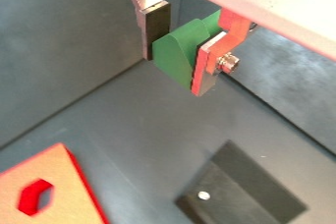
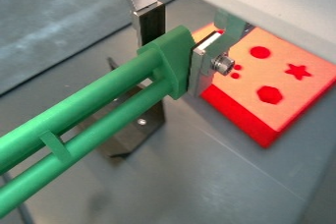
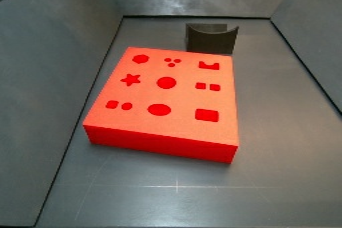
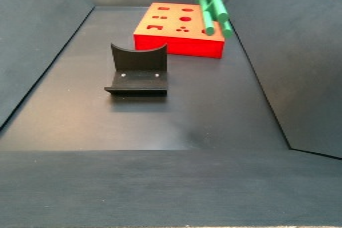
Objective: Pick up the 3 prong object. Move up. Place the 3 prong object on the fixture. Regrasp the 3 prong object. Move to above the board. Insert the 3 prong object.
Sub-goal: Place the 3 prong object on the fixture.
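Jaws pinching wide end of 3 prong object [image 2: 168, 56]; gripper [image 2: 178, 43] aloft, beside board [image 4: 178, 27]. Green plastic rods slim, smooth, ribbed by cross-bars. Fixture [image 4: 138, 69] bare, well short of board: dark, matte, curved back. Looks like pickup done; insertion left. Board glossy red, star and circle cutouts.

The gripper [image 2: 182, 53] is holding the 3 prong object [image 4: 213, 9] beside the board [image 4: 167, 34], which is lying beyond the fixture [image 4: 138, 69] on the floor.
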{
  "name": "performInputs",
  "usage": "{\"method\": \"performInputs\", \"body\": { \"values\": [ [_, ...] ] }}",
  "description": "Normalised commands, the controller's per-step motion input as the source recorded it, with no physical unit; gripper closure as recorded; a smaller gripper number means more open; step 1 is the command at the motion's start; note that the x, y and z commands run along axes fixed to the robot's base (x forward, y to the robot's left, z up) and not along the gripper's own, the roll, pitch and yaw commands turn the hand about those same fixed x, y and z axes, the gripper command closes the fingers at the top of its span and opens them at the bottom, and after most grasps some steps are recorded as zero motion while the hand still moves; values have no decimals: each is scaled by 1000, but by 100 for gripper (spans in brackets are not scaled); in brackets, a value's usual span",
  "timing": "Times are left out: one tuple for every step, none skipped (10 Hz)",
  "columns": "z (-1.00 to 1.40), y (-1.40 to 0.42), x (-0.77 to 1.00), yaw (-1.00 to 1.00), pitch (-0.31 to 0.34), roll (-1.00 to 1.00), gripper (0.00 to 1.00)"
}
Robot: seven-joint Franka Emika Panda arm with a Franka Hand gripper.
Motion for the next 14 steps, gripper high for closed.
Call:
{"method": "performInputs", "body": {
  "values": [
    [13, 186, 1000, 64, -45, -145, 100],
    [8, 174, 1000, 46, -32, -146, 100],
    [4, 155, 1000, 24, -8, -145, 100],
    [0, 139, 1000, 8, 11, -145, 100],
    [-3, 123, 1000, -5, 35, -145, 100],
    [-2, 115, 1000, -11, 51, -144, 100],
    [-4, 101, 1000, -17, 73, -143, 100],
    [-5, 94, 1000, -20, 83, -143, 100],
    [-2, 79, 1000, -25, 102, -141, 100],
    [0, 63, 920, -27, 110, -139, 100],
    [-109, -1000, 696, -16, 216, -1000, 100],
    [-102, -1000, 621, -20, 215, -1000, 100],
    [-67, -699, 529, -27, 217, -1000, 100],
    [-40, -378, 435, -34, 220, -1000, 100]
  ]
}}
